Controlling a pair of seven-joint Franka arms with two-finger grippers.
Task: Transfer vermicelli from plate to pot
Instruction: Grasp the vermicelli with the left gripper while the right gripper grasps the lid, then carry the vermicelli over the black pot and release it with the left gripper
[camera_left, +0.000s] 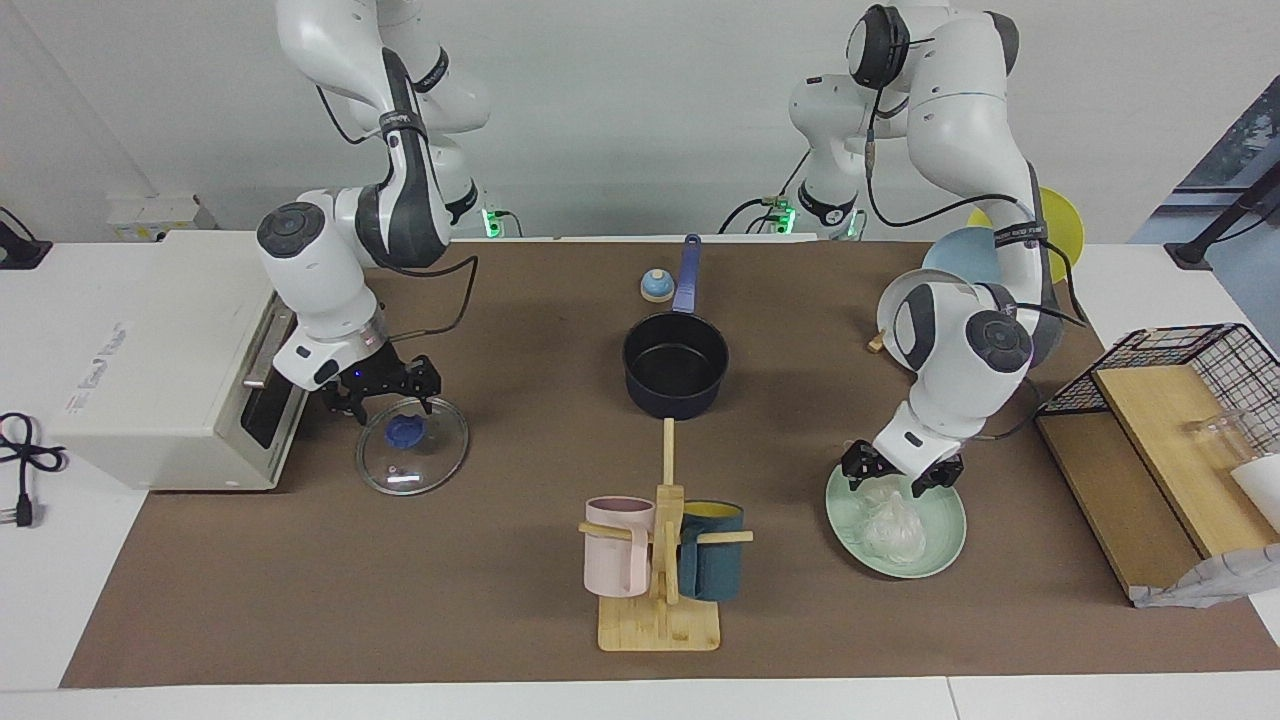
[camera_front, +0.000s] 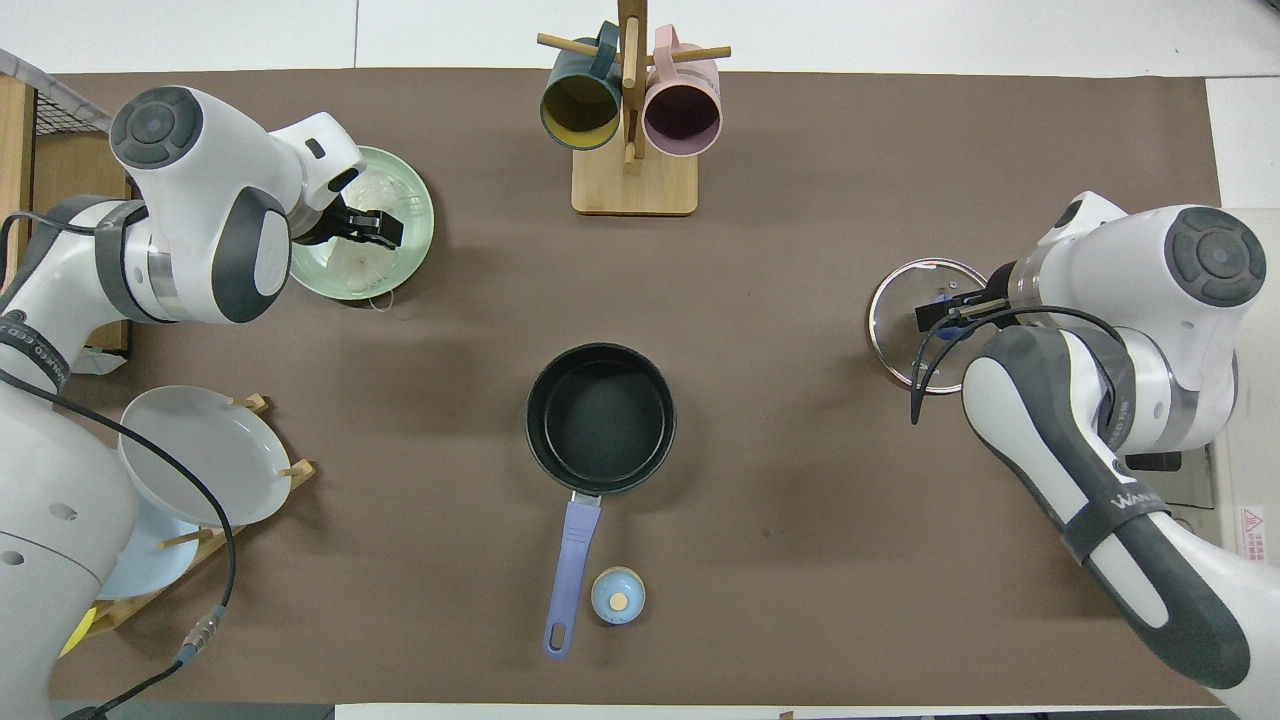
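The vermicelli (camera_left: 893, 520) lies as a whitish glassy clump on the mint-green plate (camera_left: 950, 545), toward the left arm's end of the table. My left gripper (camera_left: 900, 478) is open and low over the clump's part nearer to the robots, a finger on each side. In the overhead view, the left gripper (camera_front: 372, 227) covers part of the vermicelli (camera_front: 358, 262) on the plate (camera_front: 420, 215). The dark pot (camera_left: 676, 365) with a blue handle stands empty mid-table; it also shows in the overhead view (camera_front: 601, 418). My right gripper (camera_left: 388, 395) is open just above the glass lid (camera_left: 412, 450).
A wooden mug stand (camera_left: 660, 560) with a pink and a teal mug stands farther from the robots than the pot. A small blue knob-like object (camera_left: 656, 286) sits beside the pot's handle. A plate rack (camera_front: 190, 460), a white appliance (camera_left: 160, 360) and a wire basket (camera_left: 1190, 370) flank the mat.
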